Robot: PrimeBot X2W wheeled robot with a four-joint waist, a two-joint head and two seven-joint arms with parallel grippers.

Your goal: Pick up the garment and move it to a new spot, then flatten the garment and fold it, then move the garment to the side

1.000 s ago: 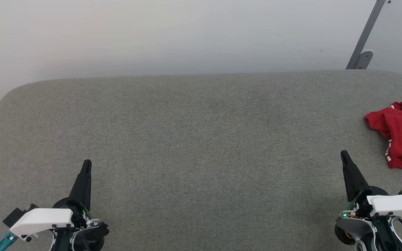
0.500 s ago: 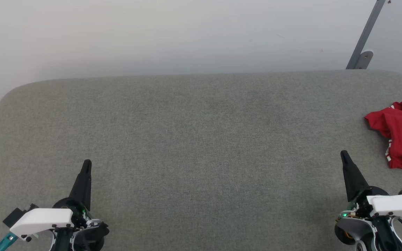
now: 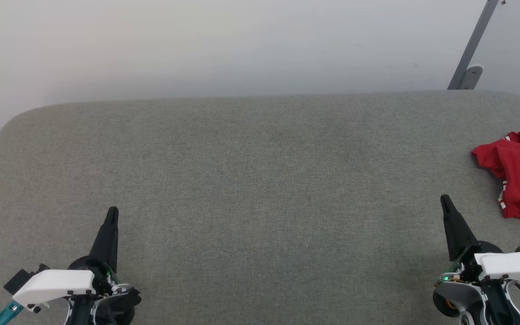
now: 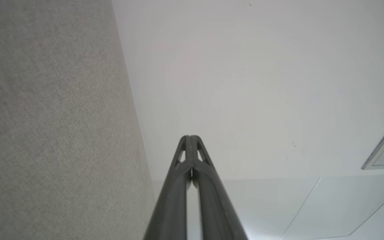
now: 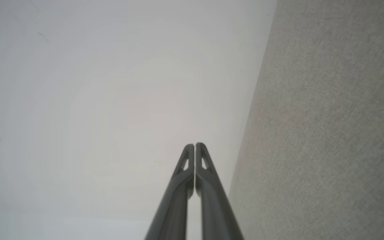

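Note:
The garment (image 3: 519, 174), a crumpled red shirt with bits of white trim, lies on the grey fabric table (image 3: 260, 180) at the far right, cut off by the head view's edge. My right gripper (image 3: 444, 199) stands shut and empty at the lower right, a short way left of the garment and not touching it. Its fingers press together in the right wrist view (image 5: 194, 145). At the lower left my left gripper (image 3: 113, 210) is shut on nothing, far from the garment. The left wrist view shows its closed tips (image 4: 189, 136) against the pale wall.
A white wall (image 3: 224, 45) runs behind the table's far edge. A grey metal bar with a bracket (image 3: 470, 67) leans at the upper right behind the table. The table's far corners are rounded.

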